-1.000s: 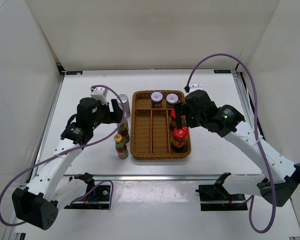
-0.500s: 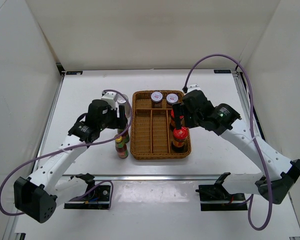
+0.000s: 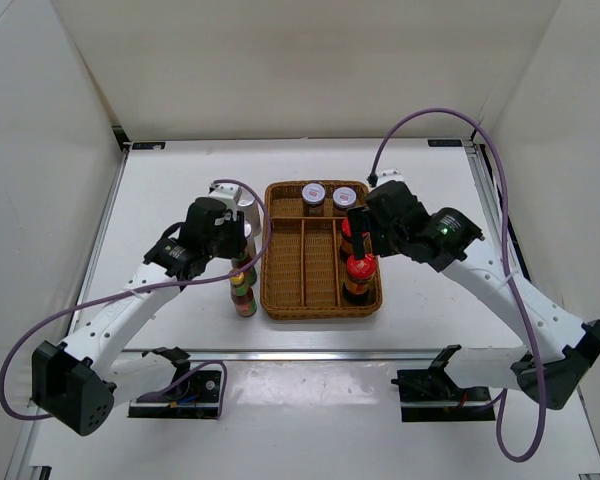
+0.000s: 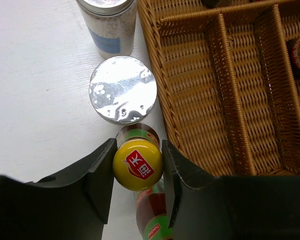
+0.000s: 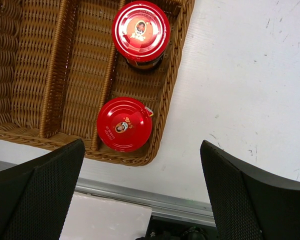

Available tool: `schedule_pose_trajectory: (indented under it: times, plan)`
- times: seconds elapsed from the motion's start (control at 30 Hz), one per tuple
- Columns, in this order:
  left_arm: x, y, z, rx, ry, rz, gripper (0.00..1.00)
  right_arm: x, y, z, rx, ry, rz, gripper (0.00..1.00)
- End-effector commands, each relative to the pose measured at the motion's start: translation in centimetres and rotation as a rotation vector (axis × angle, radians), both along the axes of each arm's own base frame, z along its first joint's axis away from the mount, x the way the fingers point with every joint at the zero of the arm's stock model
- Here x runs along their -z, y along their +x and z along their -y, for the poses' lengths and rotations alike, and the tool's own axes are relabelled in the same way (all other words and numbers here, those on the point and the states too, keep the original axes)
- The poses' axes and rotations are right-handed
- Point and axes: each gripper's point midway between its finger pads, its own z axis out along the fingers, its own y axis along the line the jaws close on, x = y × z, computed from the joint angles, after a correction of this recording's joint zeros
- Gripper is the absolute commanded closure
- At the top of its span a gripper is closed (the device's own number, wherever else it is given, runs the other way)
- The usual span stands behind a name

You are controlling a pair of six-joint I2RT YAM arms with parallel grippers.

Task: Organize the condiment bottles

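Roughly half the sorting job looks done: four containers stand inside the wicker tray [image 3: 320, 312] and four outside it. At far left, on the white table [image 3: 170, 180], two silver-capped white shakers [image 4: 123, 89] stand one behind the other, just beside the tray's left wall. Nearer the arms in the same line, a yellow-capped bottle [image 4: 138, 164] stands upright with the left gripper [image 4: 138, 150] around its cap. The two black fingers [image 4: 102, 180] press in from either side with no gap showing in the wrist view, though the bottle looks to be resting on the table rather than lifted. A second yellow-capped bottle [image 4: 151, 222] stands just beside it on the near side, partly hidden beneath the fingers. Inside the tray, the long middle compartments show only bare wicker. Two grey-lidded jars [image 3: 313, 193] sit side by side in the far cross compartment, and two red-lidded jars [image 5: 140, 30] stand one behind the other in the long right-hand compartment. Above that near right corner hangs the right gripper [image 5: 142, 165], its jaws spread wide and holding nothing. By this reckoning the grey and red pairs are put away, while the yellow-capped pair and the shakers are left to move. The bottle under the left gripper appears next in line for one of the bare slots.
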Motion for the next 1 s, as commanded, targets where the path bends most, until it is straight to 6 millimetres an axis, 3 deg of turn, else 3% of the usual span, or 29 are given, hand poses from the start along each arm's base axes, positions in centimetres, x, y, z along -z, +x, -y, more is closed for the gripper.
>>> schedule_pose_trajectory:
  times: [0.0,0.13,0.27,0.37,0.5,0.6,0.63,0.73,0.83,0.87,0.93,0.97]
  plan:
    - [-1.9,0.6,-0.9,-0.049,0.012,0.054,0.61,-0.8,0.0,0.7,0.016,-0.001,0.035,0.01]
    - [-2.3,0.6,-1.1,-0.05,0.02,0.068,0.72,-0.7,-0.1,1.0,0.015,-0.019,0.036,0.01]
    - [-5.0,0.7,-1.2,-0.07,0.007,0.141,0.89,-0.6,-0.2,1.2,0.015,-0.019,0.036,0.01]
    - [-8.1,1.3,-1.5,-0.101,-0.015,0.211,0.89,-0.7,-0.2,1.3,0.021,-0.024,0.041,0.01]
    - [-14.3,1.4,-1.3,-0.1,-0.097,0.332,0.89,-0.5,-0.5,1.6,0.021,-0.03,0.035,0.01]
    - [-17.2,1.5,-0.8,-0.104,-0.153,0.377,0.89,-0.4,-0.6,1.8,0.021,-0.03,0.035,0.01]
    - [-18.9,1.5,0.0,-0.088,-0.191,0.398,0.89,-0.1,-0.7,1.8,0.027,-0.03,0.028,0.01]
    - [-21.5,1.9,1.7,-0.051,-0.261,0.412,0.89,-0.2,-0.9,2.1,0.027,-0.03,0.028,0.01]
    - [-23.1,2.1,4.6,0.035,-0.307,0.427,0.89,-0.2,-1.2,2.6,0.033,-0.035,0.033,0.01]
    - [-22.0,2.8,5.9,0.062,-0.3,0.397,0.89,0.1,-1.3,2.7,0.033,-0.042,0.026,0.01]
    - [-22.3,3.1,8.0,0.1,-0.32,0.41,0.89,-0.1,-1.5,3.0,0.045,-0.042,0.029,0.01]
    - [-21.3,3.7,9.2,0.12,-0.315,0.39,0.89,-0.3,-1.6,3.2,0.045,-0.033,0.038,0.01]
